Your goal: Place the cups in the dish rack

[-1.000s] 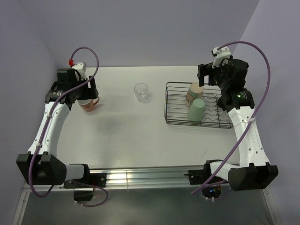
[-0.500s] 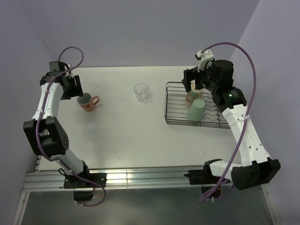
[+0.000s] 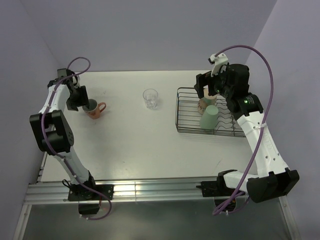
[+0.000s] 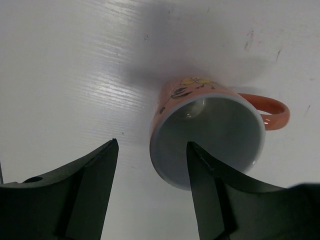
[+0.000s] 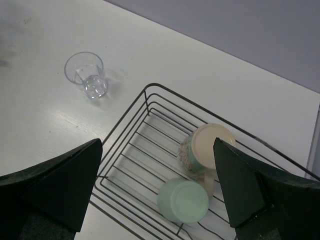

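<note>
A pinkish mug [image 3: 94, 109] stands upright at the table's left, its handle [image 4: 272, 110] pointing right in the left wrist view. My left gripper [image 3: 81, 101] is low over it and open. One finger hangs over the mug's [image 4: 207, 135] grey inside, the other [image 4: 85, 190] stands outside, and the near-left rim lies between them. A clear glass [image 3: 150, 98] stands mid-table. The black wire dish rack [image 3: 186, 112] holds an upturned green tumbler [image 3: 209, 117] and a cream patterned mug [image 3: 206, 102]. My right gripper [image 3: 206, 90] hovers above them, open and empty.
The rack's wavy dividers [image 3: 234, 122] fill its right half. In the right wrist view the rack's left part [image 5: 135, 150] is bare wire beside the tumbler [image 5: 183, 201] and the cream mug [image 5: 207, 147]. The glass [image 5: 85, 75] stands left of the rack.
My left arm has changed posture; its gripper has settled at the pinkish mug's left rim with narrower jaws. My right gripper shifted slightly left over the rack, then held still.
</note>
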